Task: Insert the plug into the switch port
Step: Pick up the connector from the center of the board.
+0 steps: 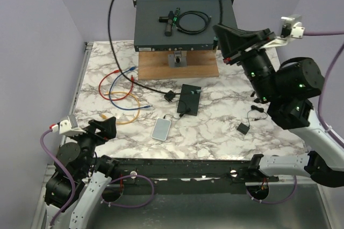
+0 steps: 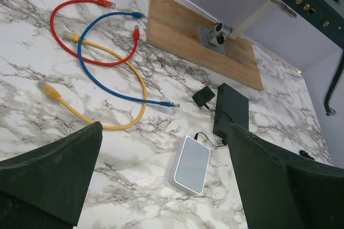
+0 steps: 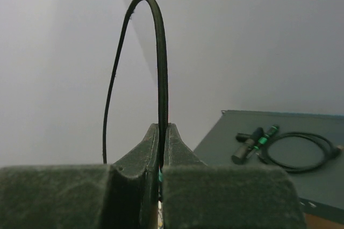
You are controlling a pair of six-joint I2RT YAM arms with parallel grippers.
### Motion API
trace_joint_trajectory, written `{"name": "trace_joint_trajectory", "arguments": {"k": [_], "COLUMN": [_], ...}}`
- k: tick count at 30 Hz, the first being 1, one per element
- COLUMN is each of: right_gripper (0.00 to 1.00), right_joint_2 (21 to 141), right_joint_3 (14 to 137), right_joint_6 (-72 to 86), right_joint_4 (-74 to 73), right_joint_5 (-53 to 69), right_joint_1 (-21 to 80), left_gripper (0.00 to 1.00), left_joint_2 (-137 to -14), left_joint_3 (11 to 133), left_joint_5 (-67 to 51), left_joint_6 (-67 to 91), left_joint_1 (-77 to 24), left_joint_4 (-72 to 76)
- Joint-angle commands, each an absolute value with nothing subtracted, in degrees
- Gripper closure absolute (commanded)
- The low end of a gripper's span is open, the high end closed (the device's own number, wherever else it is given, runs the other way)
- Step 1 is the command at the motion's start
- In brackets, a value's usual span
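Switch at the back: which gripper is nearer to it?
Right. The right gripper, shut on the black cable, hangs by the right end of the switch; the left gripper sits open over the near-left corner of the table.

Plain lilac walls point(image 1: 37, 19) closing three sides, white grey-veined marble tabletop point(image 1: 215, 132), soft even light

On the left of the marble desk point(image 1: 226, 127), a red cable point(image 2: 136, 34), a blue cable point(image 2: 134, 14) and a yellow cable point(image 2: 49, 91) lie in overlapping loops. Near the front edge is a white box point(image 2: 190, 164), joined by a thin wire to a black box point(image 2: 232, 109) just behind it. A small adapter point(image 2: 203, 96) lies beside that box's far corner, and another adapter point(image 1: 243, 128) lies well to the right. At the back, a wooden board point(image 2: 177, 30) carries a metal bracket point(image 2: 217, 34).
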State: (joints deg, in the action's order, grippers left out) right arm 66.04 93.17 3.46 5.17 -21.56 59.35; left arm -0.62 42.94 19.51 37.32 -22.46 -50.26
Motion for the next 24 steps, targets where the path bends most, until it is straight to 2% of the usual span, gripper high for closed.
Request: {"name": "trace_joint_trajectory", "arguments": {"k": [1, 6, 11, 18, 24], "right_gripper": [0.99, 0.99, 0.99, 0.99, 0.99], "right_joint_2": [62.5, 57.0, 53.0, 48.0, 44.0], "right_joint_3": [93.0, 87.3, 81.8, 72.0, 61.6], "right_joint_6": [2.3, 0.6, -8.5, -24.5, -21.8], "right_joint_4": [-2.8, -1.9, 8.4, 32.2, 40.4], "right_joint_5": [-37.5, -51.7, -63.0, -70.6, -72.2], "right_joint_1": [59.6, 59.6, 59.5, 59.5, 59.5], "left_gripper": [0.01, 0.01, 0.01, 0.01, 0.01], "left_joint_2": [14.9, 13.6, 6.9, -1.2, -8.3], "left_joint_3": [42.5, 41.8, 42.3, 41.8, 41.1], "left_joint_5": [20.1, 13.7, 4.5, -5.9, -16.2], "left_joint_6": [37.2, 34.2, 31.7, 30.5, 31.9], "left_joint_1": [-22.1, -22.1, -22.1, -22.1, -22.1], "left_joint_4": [-50.3, -47.1, -44.7, -40.4, -34.2]}}
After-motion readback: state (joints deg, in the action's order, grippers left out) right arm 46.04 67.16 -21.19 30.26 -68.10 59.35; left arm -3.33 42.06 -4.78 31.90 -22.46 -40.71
